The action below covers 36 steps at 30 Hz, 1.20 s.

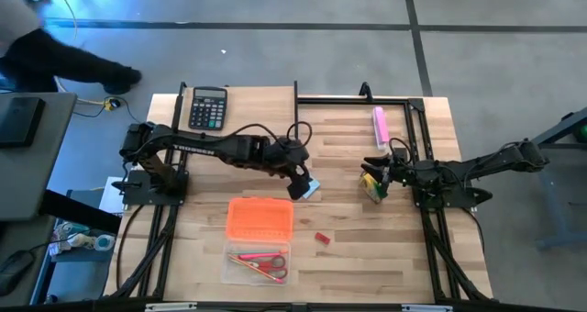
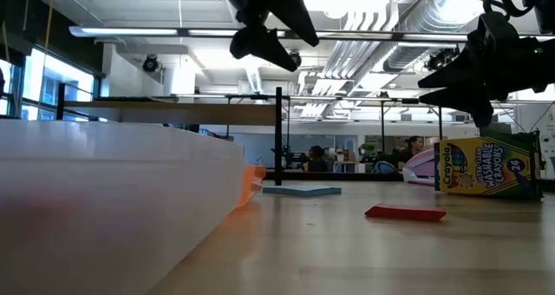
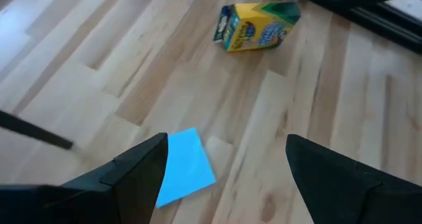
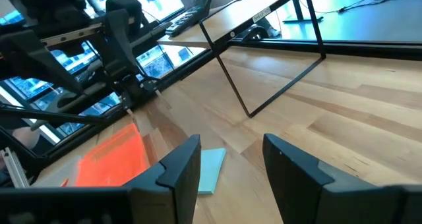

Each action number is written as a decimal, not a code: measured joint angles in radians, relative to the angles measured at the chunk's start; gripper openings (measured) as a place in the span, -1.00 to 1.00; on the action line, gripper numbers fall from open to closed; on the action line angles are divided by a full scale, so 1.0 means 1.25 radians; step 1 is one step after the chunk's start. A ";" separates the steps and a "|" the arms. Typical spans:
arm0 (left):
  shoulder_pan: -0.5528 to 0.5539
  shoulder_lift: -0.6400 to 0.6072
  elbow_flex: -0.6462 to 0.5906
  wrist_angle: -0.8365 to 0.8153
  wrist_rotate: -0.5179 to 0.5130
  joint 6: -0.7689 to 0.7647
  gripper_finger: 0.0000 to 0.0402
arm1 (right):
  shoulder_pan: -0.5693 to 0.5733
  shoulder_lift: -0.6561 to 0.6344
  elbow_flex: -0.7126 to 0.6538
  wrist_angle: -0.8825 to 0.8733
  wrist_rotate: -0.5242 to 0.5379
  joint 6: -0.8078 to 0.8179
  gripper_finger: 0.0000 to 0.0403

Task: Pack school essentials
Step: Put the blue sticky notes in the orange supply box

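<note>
My left gripper (image 1: 299,181) is open and raised above the table, over the near-left edge of the light-blue square notepad (image 1: 311,188), which lies flat; it also shows in the left wrist view (image 3: 188,165). My right gripper (image 1: 378,177) is open and hangs just above the yellow-green crayon box (image 1: 371,187), which stands upright. The tiny red eraser (image 1: 321,238) lies on the table. The red-handled scissors (image 1: 264,265) lie in a clear container (image 1: 231,268). In the low view my left gripper (image 2: 270,36) is high and my right gripper (image 2: 475,87) is above the box.
An orange lid (image 1: 260,217) lies next to the clear container near the table's near edge. A black calculator (image 1: 207,107) sits at the far left and a pink bar (image 1: 380,125) at the far right. A black frame (image 1: 358,98) borders the far right.
</note>
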 joint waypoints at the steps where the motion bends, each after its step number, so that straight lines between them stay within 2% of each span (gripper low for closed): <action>1: -0.002 0.000 0.000 -0.007 -0.002 -0.001 0.49 | 0.000 0.000 0.000 0.000 0.000 0.000 -0.24; 10: -0.008 0.014 -0.004 0.003 -0.045 -0.015 0.49 | 0.000 0.000 0.000 0.000 0.000 0.000 -0.24; 18: -0.007 0.095 -0.001 -0.005 -0.020 -0.058 0.50 | 0.000 0.000 0.000 0.000 0.000 0.000 -0.24; 22: -0.008 0.114 -0.001 -0.018 -0.025 -0.093 0.61 | 0.000 0.000 0.001 -0.005 0.000 0.000 -0.24; 30: -0.007 0.120 0.000 -0.031 -0.036 -0.124 0.95 | 0.000 0.000 0.001 -0.013 0.000 0.000 -0.24; 36: -0.007 0.146 0.000 -0.033 -0.040 -0.163 0.99 | 0.000 0.000 0.001 -0.013 0.000 0.000 -0.24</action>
